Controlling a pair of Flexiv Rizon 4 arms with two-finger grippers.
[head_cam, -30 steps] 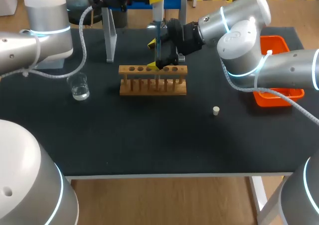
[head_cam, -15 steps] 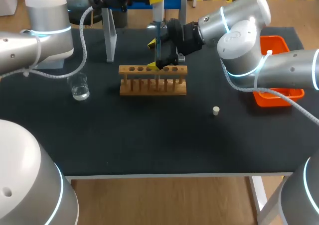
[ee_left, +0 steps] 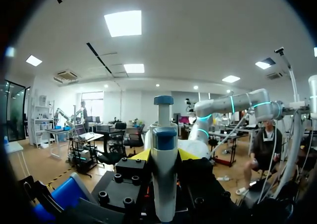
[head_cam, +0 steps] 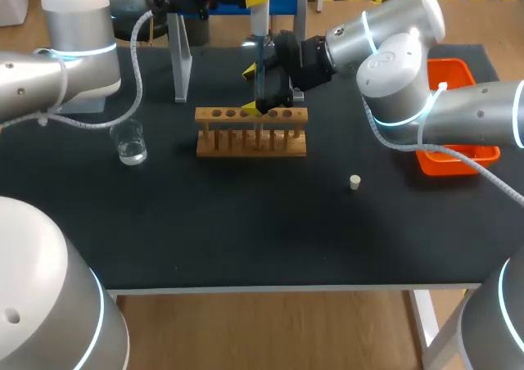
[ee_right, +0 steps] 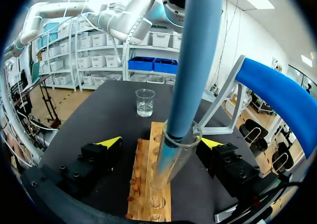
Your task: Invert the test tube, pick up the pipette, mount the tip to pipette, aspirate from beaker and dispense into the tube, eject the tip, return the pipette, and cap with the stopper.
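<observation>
Table (head_cam: 246,223): pipette (ee_left: 163,184) in left end effector (ee_left: 164,155)

Left arm (head_cam: 49,67) comes in from the left and reaches along the table's far edge, left gripper (ee_left: 164,155) clamped on the pipette (ee_left: 163,194). Right arm (head_cam: 458,112) bends across toward the middle. Right gripper (head_cam: 251,90) is tilted downward, its yellow fingertips (ee_right: 111,141) spread apart.

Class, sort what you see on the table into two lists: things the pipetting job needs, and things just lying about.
Job things: pipette, held in the left end effector; test tube standing in the wooden rack; beaker; stopper; stand, probably for the pipette.
Lying about: orange tray, which the task never names.
</observation>
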